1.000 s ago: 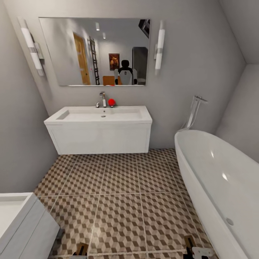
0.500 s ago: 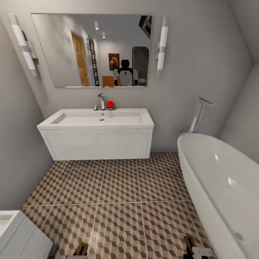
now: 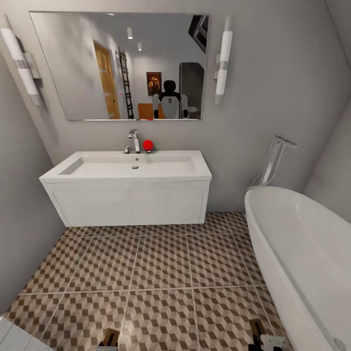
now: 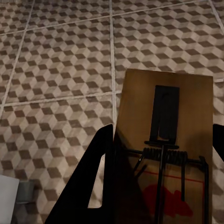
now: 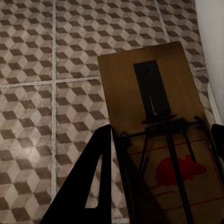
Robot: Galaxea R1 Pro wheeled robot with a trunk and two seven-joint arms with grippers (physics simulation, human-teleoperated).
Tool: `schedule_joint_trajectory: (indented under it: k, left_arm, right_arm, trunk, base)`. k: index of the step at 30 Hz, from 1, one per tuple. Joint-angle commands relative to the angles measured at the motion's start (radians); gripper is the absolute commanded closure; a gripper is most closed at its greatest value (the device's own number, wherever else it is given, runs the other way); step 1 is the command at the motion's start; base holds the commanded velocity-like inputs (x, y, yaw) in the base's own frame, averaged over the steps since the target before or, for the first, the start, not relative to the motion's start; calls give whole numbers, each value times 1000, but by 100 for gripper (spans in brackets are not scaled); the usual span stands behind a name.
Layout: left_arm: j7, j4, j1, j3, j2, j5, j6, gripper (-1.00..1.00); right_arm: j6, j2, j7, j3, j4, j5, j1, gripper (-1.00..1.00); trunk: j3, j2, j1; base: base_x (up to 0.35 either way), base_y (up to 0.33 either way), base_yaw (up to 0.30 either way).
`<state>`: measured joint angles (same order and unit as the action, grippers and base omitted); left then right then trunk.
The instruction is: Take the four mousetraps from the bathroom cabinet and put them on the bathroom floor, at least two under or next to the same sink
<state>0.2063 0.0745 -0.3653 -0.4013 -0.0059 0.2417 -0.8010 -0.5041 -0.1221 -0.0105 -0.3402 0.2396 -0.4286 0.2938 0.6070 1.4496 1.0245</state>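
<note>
The sink [image 3: 126,178] is taken as the landmark. In the head view it is seen hung on the grey wall as a long white block, with a chrome tap [image 3: 133,141] and a small red object [image 3: 147,145] on its back edge and a wide mirror [image 3: 122,66] above it. The bathroom floor [image 3: 161,273] of cube-patterned tiles is spread out below and in front of the sink. To the sink's right a white bathtub [image 3: 302,253] is seen, well apart from the basin.

At the lower edge of the head view, well in front of the sink, only slivers of two mousetraps are visible: the left mousetrap [image 3: 111,337] towards the sink's left half, and the right mousetrap [image 3: 255,328] just beside the bathtub's wall.

More is given by the wrist views. In the left wrist view the left claw [image 4: 161,154] is seen closed on the left mousetrap [image 4: 163,121], a tan board with a dark spring bar and a red mouse print, held above the tiles. In the right wrist view the right claw [image 5: 163,154] is seen clamped likewise on the right mousetrap [image 5: 149,93], with a white edge of the bathtub beside it. Whether either board touches the floor cannot be told.
</note>
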Motion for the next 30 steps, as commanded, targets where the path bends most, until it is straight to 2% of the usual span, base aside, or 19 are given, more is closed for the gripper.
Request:
schedule_joint_trajectory:
  k: [1,13,24,30]
  left_arm:
    - [5,3,-1,-8,-1,4,-4,100]
    - [5,3,-1,-8,-1,4,-4,100]
    - [5,4,-1,-8,-1,4,-4,100]
    - [5,3,-1,-8,-1,4,-4,100]
  right_arm:
    - [-4,-1,3,-8,0,-12,1,100]
    - [-4,-1,3,-8,0,-12,1,100]
    - [-4,0,3,-8,0,-12,1,100]
    - [-4,0,3,-8,0,-12,1,100]
  trunk:
    - [1,0,0]
    - [1,0,0]
    - [1,0,0]
    - [1,0,0]
  base:
    - [287,0,0]
    - [256,0,0]
    - [28,0,5]
    - [1,0,122]
